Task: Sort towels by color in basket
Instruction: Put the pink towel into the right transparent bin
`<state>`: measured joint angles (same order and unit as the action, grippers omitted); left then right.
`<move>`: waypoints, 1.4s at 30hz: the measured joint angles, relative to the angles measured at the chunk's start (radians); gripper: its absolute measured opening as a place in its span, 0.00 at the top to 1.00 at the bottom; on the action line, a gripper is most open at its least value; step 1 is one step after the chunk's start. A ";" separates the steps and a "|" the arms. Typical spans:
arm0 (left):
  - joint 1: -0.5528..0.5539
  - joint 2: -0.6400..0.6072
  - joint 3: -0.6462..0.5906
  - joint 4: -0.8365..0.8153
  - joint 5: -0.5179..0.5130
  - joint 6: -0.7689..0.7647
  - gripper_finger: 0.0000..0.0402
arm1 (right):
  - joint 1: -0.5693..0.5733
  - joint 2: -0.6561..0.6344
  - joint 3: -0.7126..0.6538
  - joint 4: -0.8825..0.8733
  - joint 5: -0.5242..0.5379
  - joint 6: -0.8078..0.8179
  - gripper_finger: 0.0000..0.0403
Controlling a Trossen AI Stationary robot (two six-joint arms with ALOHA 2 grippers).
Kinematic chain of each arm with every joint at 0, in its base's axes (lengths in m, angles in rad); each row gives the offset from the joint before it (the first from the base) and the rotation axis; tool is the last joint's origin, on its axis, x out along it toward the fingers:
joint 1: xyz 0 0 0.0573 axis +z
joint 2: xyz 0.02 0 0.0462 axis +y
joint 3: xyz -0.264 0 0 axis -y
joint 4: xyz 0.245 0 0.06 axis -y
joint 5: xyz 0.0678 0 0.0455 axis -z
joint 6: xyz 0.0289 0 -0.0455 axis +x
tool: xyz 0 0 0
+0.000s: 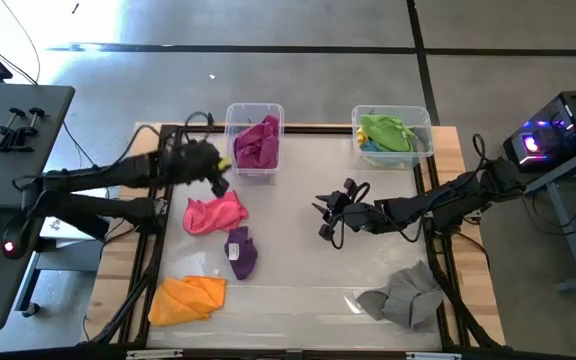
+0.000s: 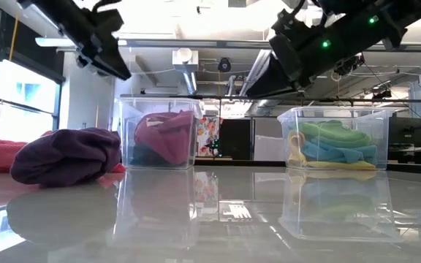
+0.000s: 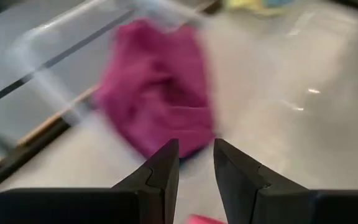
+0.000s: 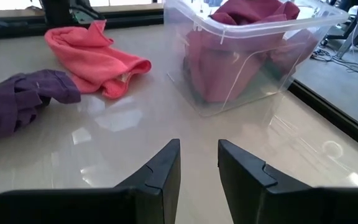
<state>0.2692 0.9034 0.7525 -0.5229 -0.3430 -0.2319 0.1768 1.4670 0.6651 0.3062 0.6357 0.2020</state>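
**Two bins part-filled, four towels left on the table**

In the high view, the left gripper (image 1: 220, 180) hangs in the upper left of centre, just beside the left bin (image 1: 254, 165), over the pink towel (image 1: 214, 213). Its fingers (image 3: 160, 177) stand a little apart with nothing between them. The right gripper (image 1: 325, 218) hovers near the middle of the frame over bare table (image 1: 298, 260), its fingers (image 4: 163, 174) likewise slightly parted and empty.

The left bin, at upper centre, holds the magenta towel (image 1: 258, 143), with something dark beneath it in the low view. The right bin (image 1: 423, 130), at upper right, holds the light green towel (image 1: 388, 130) on top of light blue (image 2: 327, 152) and yellow (image 2: 296, 146) ones.

On the table, the purple towel (image 1: 240, 252) lies just below the pink one, left of centre. The orange towel (image 1: 186, 298) sits at lower left, and the grey towel (image 1: 403, 296) at lower right, well apart from the rest.
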 joint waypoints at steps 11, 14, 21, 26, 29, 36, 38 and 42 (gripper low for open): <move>-0.450 0.018 -0.068 0.255 -0.057 0.050 0.78 | 0.000 0.000 0.000 0.016 -0.035 -0.065 0.75; -0.571 0.041 -0.067 0.262 -0.152 0.016 0.78 | 0.000 0.000 0.000 0.019 -0.042 -0.099 0.75; -0.761 0.128 -0.067 0.178 -0.295 -0.194 0.78 | 0.000 0.000 0.000 0.018 -0.071 -0.064 0.75; -0.803 0.202 -0.067 -0.058 -0.320 -0.591 0.78 | -0.001 0.000 0.000 0.019 -0.087 -0.082 0.75; -0.803 0.246 -0.067 -0.224 -0.360 -0.872 0.78 | -0.007 0.000 0.000 0.019 -0.088 -0.115 0.75; -0.783 0.360 -0.073 -0.442 -0.378 -1.234 0.70 | -0.027 0.000 0.000 0.019 -0.114 -0.155 0.75; -0.766 0.376 -0.099 -0.438 -0.346 -1.273 0.65 | -0.027 0.000 0.000 0.019 -0.137 -0.155 0.75; -0.728 0.382 -0.193 -0.352 -0.295 -1.340 0.53 | -0.027 0.000 0.000 0.019 -0.179 -0.155 0.75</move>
<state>-0.4585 1.2850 0.5592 -0.8745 -0.6385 -1.5716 0.1501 1.4670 0.6652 0.3256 0.4567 0.0471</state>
